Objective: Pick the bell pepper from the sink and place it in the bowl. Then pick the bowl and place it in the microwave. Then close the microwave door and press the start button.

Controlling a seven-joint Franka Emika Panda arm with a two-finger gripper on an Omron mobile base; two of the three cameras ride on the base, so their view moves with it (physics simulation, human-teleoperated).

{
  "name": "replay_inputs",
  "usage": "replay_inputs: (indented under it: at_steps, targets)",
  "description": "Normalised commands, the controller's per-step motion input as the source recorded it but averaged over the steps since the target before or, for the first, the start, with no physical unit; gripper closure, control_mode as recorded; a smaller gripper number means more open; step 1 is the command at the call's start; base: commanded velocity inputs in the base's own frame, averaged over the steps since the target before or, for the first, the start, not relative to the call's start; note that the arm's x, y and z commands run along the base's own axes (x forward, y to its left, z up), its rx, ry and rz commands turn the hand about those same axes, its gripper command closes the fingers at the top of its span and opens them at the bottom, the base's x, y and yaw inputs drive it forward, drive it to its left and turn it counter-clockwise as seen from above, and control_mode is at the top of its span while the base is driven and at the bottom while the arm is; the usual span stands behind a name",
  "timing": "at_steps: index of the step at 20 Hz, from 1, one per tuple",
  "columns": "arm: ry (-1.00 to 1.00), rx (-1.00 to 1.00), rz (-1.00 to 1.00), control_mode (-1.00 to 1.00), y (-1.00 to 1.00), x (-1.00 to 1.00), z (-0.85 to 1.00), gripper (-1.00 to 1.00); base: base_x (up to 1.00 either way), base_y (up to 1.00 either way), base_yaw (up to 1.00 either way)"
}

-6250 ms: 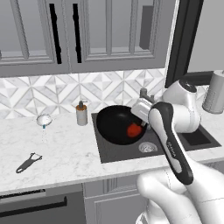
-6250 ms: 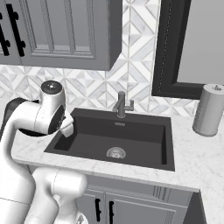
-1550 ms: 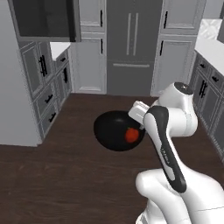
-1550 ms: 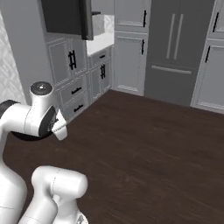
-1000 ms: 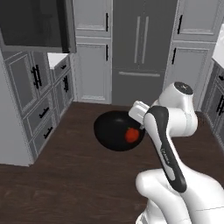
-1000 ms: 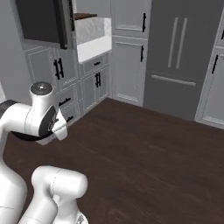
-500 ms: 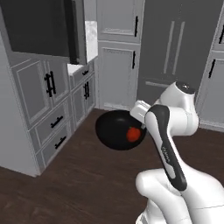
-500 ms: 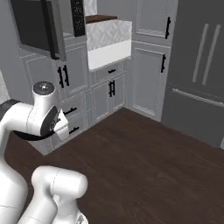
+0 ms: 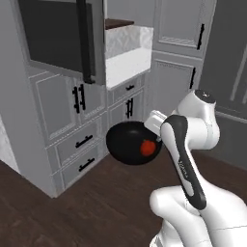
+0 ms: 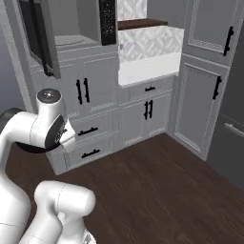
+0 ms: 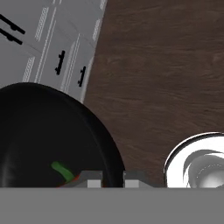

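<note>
**Bowl in the air, pepper inside**

While my fingers point(image 11: 109, 177) are clamped on the rim of the bowl point(image 9: 131, 143), I hold it out in front of me above the dark wood floor point(image 10: 157, 186), clear of any support. It is wide, round and glossy black, and it sits tilted in the left base view. Inside it lies the bell pepper point(image 9: 147, 147), small and red, on the side of the bowl nearest my wrist; in the hand view I see its green stem point(image 11: 62, 170) and a sliver of red just beside my fingertips, with the black inner wall of the bowl curving up around it.

Up and to the left stands the microwave point(image 10: 78, 29), built into the grey cabinets. Its grey interior is exposed, with the round turntable point(image 10: 70, 41) lying on its floor and the black control panel point(image 10: 108, 21) at its right. The microwave door point(image 9: 62, 38) is swung out wide, its dark window and black bar handle point(image 9: 85, 41) facing me in the left base view. Below the microwave are grey drawers point(image 9: 82, 149) with black pulls, and to the right of it is a white counter point(image 10: 147, 66) with a patterned backsplash.
</note>
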Motion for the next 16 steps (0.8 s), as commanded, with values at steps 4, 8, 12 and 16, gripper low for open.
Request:
replay_inputs:
  at_steps: [4,8,12,16]
  targets:
    - [0.0,0.0,0.0,1.0,0.0,0.0,0.0,1.0,0.97,-0.75,0.52]
    - [0.0,0.0,0.0,1.0,0.0,0.0,0.0,1.0,0.93,-0.76,0.51]
    - [0.0,0.0,0.0,1.0,0.0,0.0,0.0,1.0,0.9,-0.61,0.44]
    - [0.0,0.0,0.0,1.0,0.0,0.0,0.0,1.0,0.96,-0.53,0.4]
